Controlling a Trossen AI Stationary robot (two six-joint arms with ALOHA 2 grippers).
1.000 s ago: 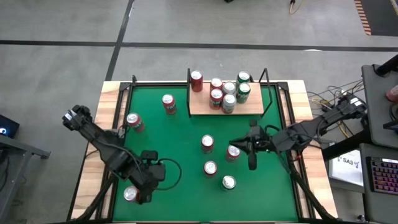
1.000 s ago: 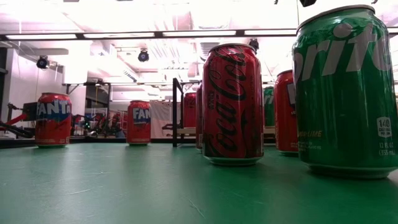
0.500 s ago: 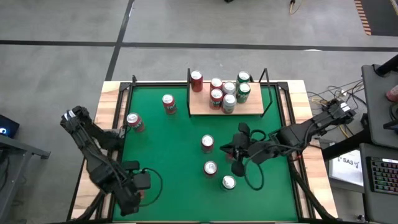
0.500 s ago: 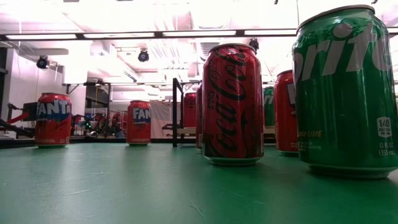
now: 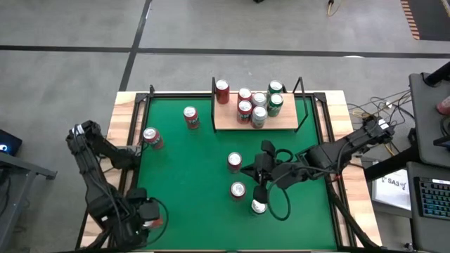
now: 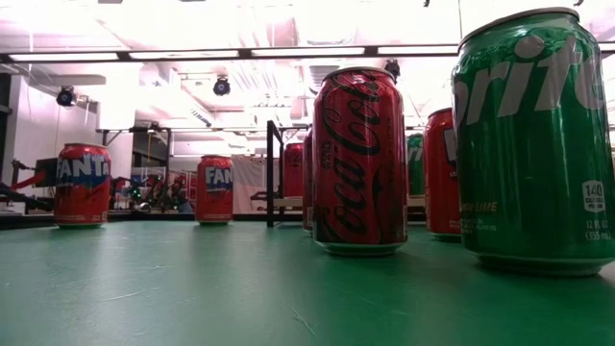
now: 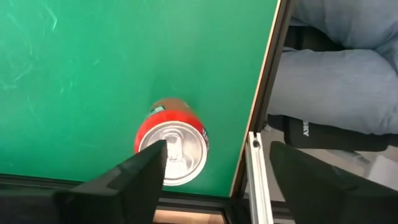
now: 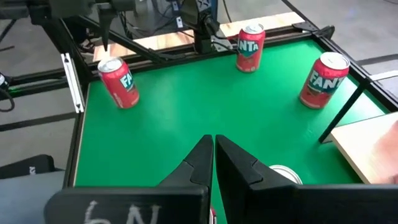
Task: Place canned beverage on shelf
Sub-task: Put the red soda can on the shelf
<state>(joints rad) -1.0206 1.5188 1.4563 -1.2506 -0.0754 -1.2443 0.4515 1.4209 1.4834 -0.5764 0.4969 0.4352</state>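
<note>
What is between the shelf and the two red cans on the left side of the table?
Only bare green felt separates the shelf from the red cans, seen in the high view.

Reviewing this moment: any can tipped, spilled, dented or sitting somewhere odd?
Nothing is tipped or spilled; every visible can stands upright. One oddity: a red can stands at the green tabletop's near-left corner, close to the edge, under the open left gripper. Seven cans already crowd the shelf. The right gripper, shut, hovers mid-table.

Green felt tabletop point(image 5: 190, 176) with light wood border point(image 5: 337, 98), on grey floor point(image 5: 70, 28). Off right edge: keyboard point(image 5: 430, 193), white sheet point(image 5: 394, 184), loose cables point(image 5: 362, 109). Beside table: person's legs in pale blue trousers point(image 7: 348, 81). Overhead: ceiling light strips point(image 6: 307, 50).
</note>
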